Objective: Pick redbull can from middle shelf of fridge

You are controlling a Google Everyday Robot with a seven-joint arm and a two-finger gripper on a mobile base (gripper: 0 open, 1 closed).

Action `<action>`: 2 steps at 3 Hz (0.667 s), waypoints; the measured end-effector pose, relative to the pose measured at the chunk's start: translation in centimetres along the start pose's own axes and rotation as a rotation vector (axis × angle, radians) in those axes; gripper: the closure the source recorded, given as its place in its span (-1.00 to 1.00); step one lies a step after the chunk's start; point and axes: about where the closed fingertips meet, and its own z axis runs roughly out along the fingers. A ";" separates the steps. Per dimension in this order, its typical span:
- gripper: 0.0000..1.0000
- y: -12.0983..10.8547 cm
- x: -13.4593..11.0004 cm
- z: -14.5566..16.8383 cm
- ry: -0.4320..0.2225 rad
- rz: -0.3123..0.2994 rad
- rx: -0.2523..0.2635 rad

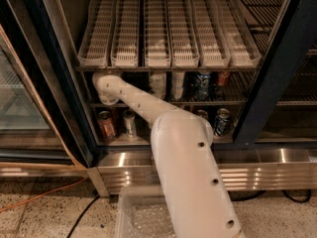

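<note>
Speckled floor (34, 222) lies nearest, with an orange cable (44, 198) trailing over it at the left and a clear tray (131, 209) at the lower edge. From there the white arm (183, 157) rises, crosses the ribbed steel base panel (262, 170) and runs up-left into the fridge (277, 73). The opening is bounded by that black frame on the right and a slanted left frame (52, 63); the arm takes up the left half and the right half is open.

Past the front rail, lower cans (130, 123) stand on the bottom level. Above them is the middle shelf (218, 102), the wire bench that carries the upper row of cans. It has only a low gap under the white lanes (168, 33).

The pincer (105, 83) is at the left end of that gap, close to the left wall. Whether it is spread or pressed together cannot be told.

The redbull can (223, 78) seems to be the small dim one at the row's right end, well apart from the pincer. Two white cans (157, 83) and a blue can (202, 83) stand between them.
</note>
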 end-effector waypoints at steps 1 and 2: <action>0.62 0.0 0.0 0.0 0.000 0.000 0.000; 0.18 0.0 0.0 0.0 0.000 0.000 0.000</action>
